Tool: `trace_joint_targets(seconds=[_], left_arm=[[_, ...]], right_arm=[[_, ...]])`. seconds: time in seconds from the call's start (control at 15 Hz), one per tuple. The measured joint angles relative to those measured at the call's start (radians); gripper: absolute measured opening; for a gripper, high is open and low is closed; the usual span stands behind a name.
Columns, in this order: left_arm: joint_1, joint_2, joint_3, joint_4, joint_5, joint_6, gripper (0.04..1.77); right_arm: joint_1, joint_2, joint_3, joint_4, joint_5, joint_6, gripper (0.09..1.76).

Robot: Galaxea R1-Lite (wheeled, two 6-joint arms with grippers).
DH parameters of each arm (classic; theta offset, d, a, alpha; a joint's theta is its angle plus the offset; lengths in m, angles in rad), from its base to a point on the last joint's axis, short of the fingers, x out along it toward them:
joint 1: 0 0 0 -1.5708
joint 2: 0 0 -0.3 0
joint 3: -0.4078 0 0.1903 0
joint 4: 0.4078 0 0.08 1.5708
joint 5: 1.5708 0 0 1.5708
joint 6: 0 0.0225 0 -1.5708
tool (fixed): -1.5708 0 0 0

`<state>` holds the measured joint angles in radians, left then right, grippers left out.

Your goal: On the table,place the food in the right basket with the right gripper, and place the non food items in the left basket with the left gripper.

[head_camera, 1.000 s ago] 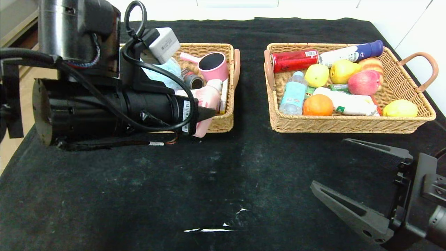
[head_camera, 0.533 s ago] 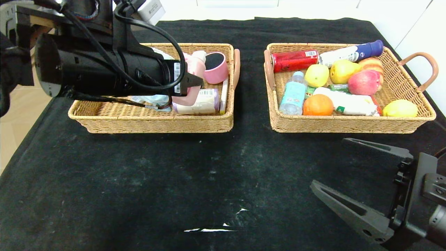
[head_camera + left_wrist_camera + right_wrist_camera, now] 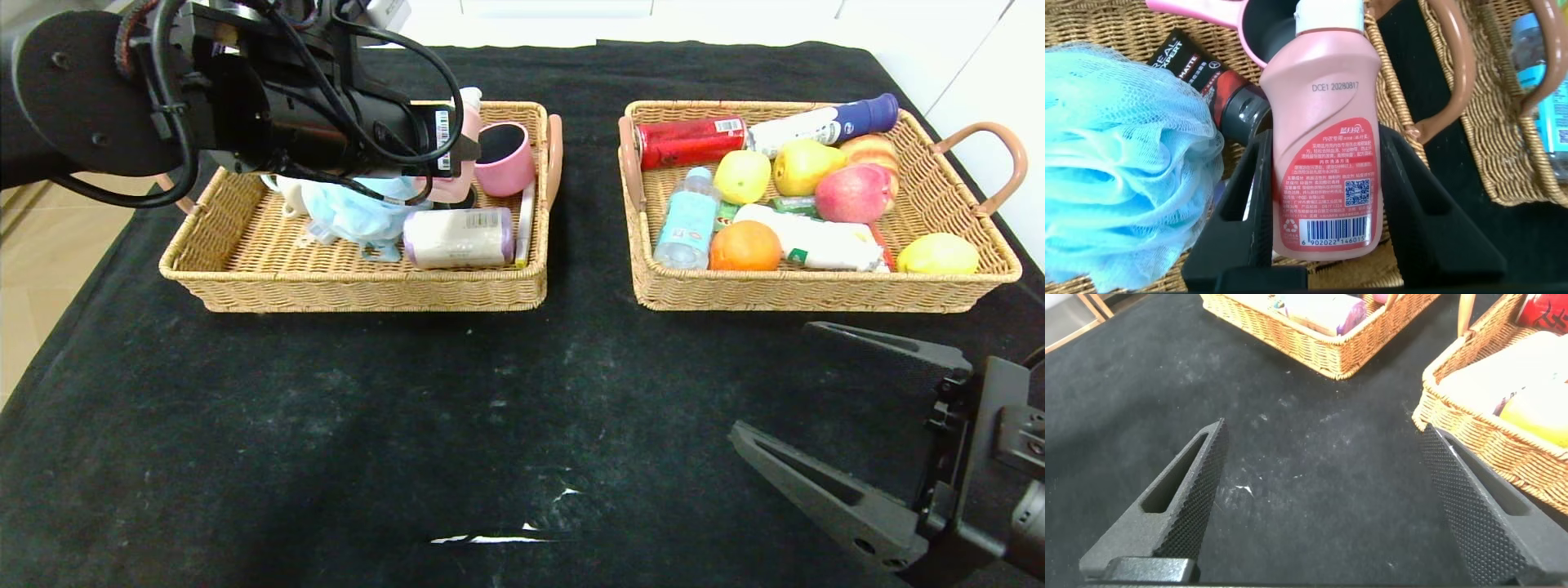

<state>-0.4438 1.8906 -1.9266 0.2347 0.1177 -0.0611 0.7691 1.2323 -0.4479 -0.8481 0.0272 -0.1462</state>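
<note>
The left gripper [image 3: 464, 155] hangs over the far right part of the left basket [image 3: 245, 290], its fingers [image 3: 1245, 204] clamped on either side of a pink bottle [image 3: 1327, 155]. The bottle sits cap-forward between the jaws, its barcode label facing the wrist camera, lifted above the basket's contents. Just beyond it stands a pink cup [image 3: 502, 159] upright, dark mouth turned upward, close to the basket's right handle [image 3: 556, 155]. Beside the bottle in the wrist view are a dark tube [image 3: 1221, 90] and a blue bath sponge [image 3: 1118, 171]; the sponge rests in the middle of the basket, with a white roll [image 3: 459, 238] lying near the basket's front wall to its right.

The right basket [image 3: 816, 294] stands well apart across the black table [image 3: 326, 425]. It holds a red can [image 3: 690, 140] and a white-and-blue bottle [image 3: 824, 122] along the far side, a water bottle [image 3: 687, 219] at the left, an orange [image 3: 744, 247] near the front, an apple [image 3: 853, 194], and yellow fruit [image 3: 743, 175] among them.

The right gripper [image 3: 796, 392] hovers low over the near right of the table, in front of the right basket, its fingers [image 3: 1184, 498] spread wide and grasping nothing.
</note>
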Motion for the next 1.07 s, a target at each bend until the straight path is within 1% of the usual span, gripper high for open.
trace_joint_targets(seconds=[0.07, 0.27, 0.47, 0.67, 0.87, 1.0, 1.07], left_arm=[[0.001, 0.011, -0.005, -0.001, 0.0, 0.0, 0.97], [0.006, 0.024, -0.008, 0.0, 0.0, 0.0, 1.21], [0.005, 0.024, 0.003, 0.002, 0.001, 0.0, 1.37], [0.004, 0.008, 0.025, 0.005, 0.011, 0.0, 1.48], [-0.001, -0.05, 0.097, 0.007, 0.018, 0.011, 1.55], [-0.004, -0.116, 0.189, 0.004, 0.018, 0.021, 1.59], [-0.006, -0.163, 0.259, -0.001, 0.018, 0.031, 1.6]], right_arm=[[0.0, 0.0, 0.0, 0.0, 0.0, -0.001, 1.71], [0.001, 0.0, 0.0, 0.0, 0.0, -0.001, 1.71], [0.001, 0.0, 0.0, 0.0, 0.0, 0.0, 1.71], [0.0, -0.002, 0.0, -0.001, 0.0, 0.0, 1.71], [-0.001, -0.008, -0.003, -0.001, 0.001, 0.0, 1.71], [-0.001, -0.017, -0.007, 0.003, 0.002, 0.0, 1.71], [-0.004, -0.024, -0.009, 0.005, 0.003, 0.0, 1.71]])
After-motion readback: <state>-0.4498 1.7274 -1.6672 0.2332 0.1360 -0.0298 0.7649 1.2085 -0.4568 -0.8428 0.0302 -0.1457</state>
